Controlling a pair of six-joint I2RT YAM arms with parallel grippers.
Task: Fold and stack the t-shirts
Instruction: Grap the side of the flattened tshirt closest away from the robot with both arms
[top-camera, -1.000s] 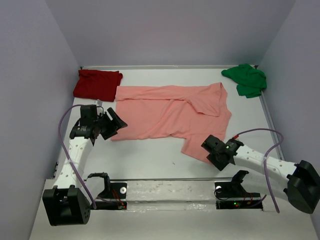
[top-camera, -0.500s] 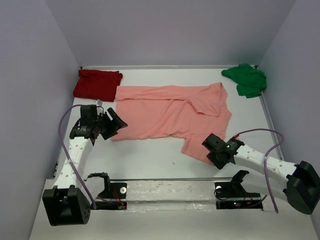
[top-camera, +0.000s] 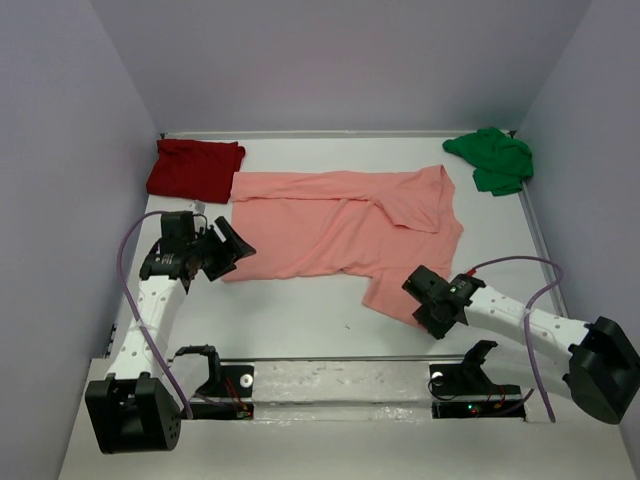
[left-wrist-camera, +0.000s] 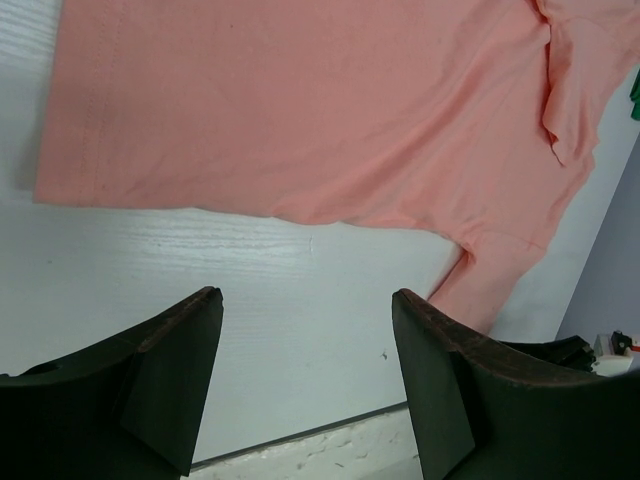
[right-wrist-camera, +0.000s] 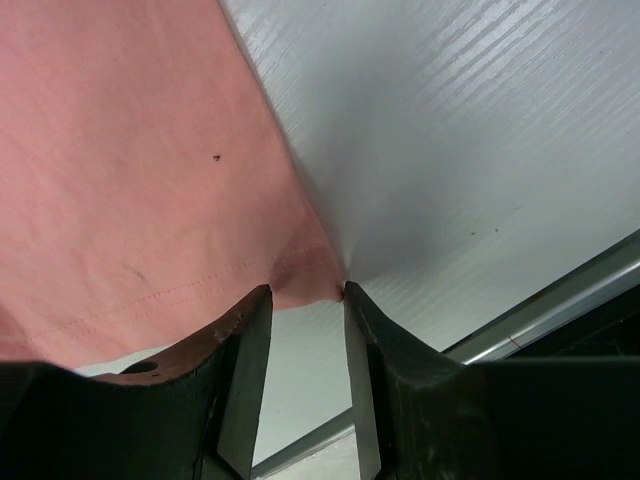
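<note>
The salmon-pink t-shirt (top-camera: 340, 225) lies spread flat across the middle of the table, one sleeve folded over itself. A dark red t-shirt (top-camera: 195, 168) lies folded at the back left, and a bright green one (top-camera: 492, 158) is crumpled in the back right corner. My right gripper (top-camera: 426, 310) is low over the pink shirt's near right corner. In the right wrist view its jaws (right-wrist-camera: 308, 290) stand part-way open, with the bunched hem corner (right-wrist-camera: 305, 270) between the tips. My left gripper (top-camera: 237, 247) hovers open at the shirt's near left edge (left-wrist-camera: 300, 100), nothing between its fingers (left-wrist-camera: 305, 295).
Grey walls enclose the table on three sides. A metal rail (top-camera: 340, 375) runs along the near edge, right below my right gripper. Bare white tabletop (top-camera: 290, 310) lies between the pink shirt and the rail.
My right gripper's jaws have narrowed around the pink shirt's corner and the arm has edged slightly left. The left arm and all shirts stay where they were.
</note>
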